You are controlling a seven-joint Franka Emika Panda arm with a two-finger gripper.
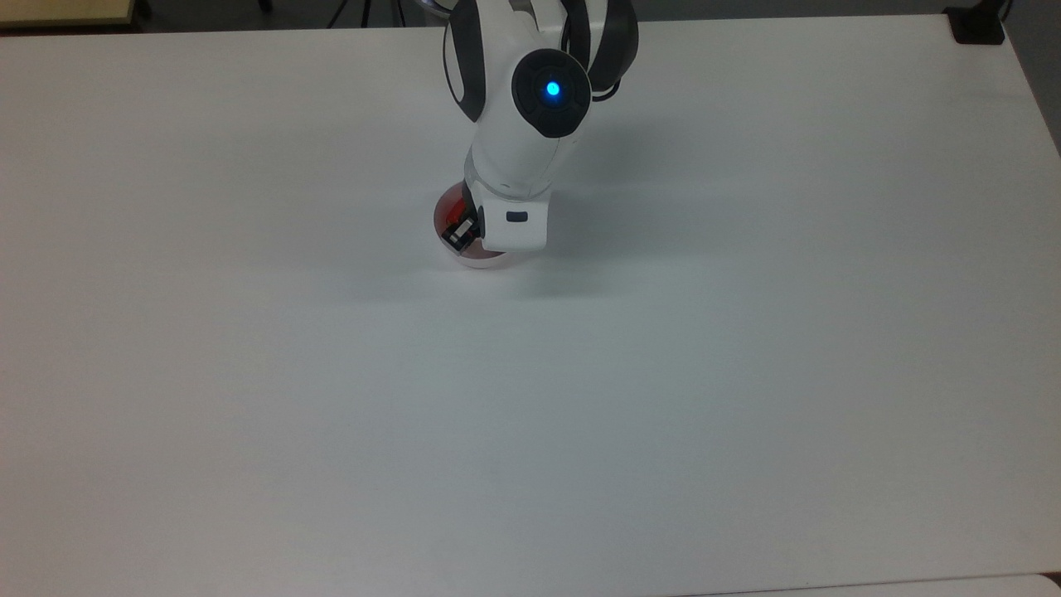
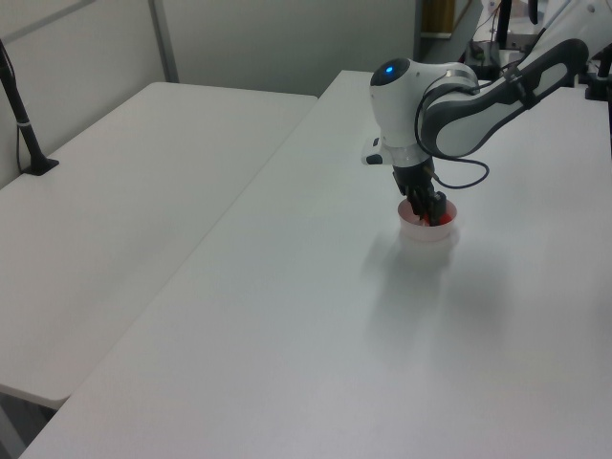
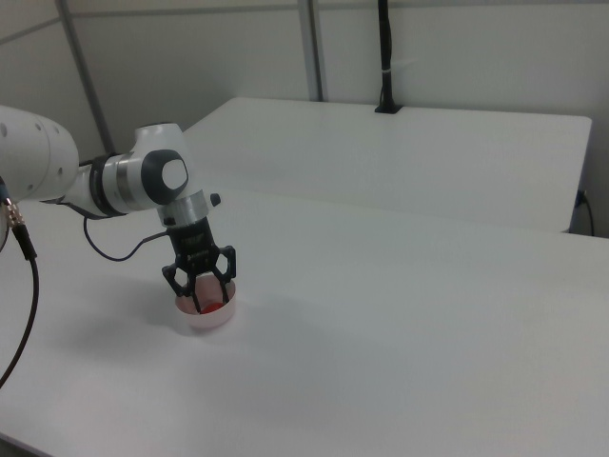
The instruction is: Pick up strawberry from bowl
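- Top view: the gripper (image 1: 466, 235) hangs over the pink bowl (image 1: 481, 259) on the white table (image 1: 746, 332).
- Left view: fingers reach down inside the bowl (image 2: 428, 232).
- Right view: the gripper (image 3: 201, 290) is spread wide, fingers straddling the strawberry (image 3: 206, 307) lying in the bowl (image 3: 204, 316).

My arm (image 2: 449, 91) is all glossy white shells with dark grey bands at the joints. There's a round dark cap up top with a little blue light (image 1: 552, 89) glowing in it. A thin black cable (image 3: 105, 249) loops off just behind my wrist. My hand is a white block, and the gripper (image 3: 198, 286) below it has black fingers.
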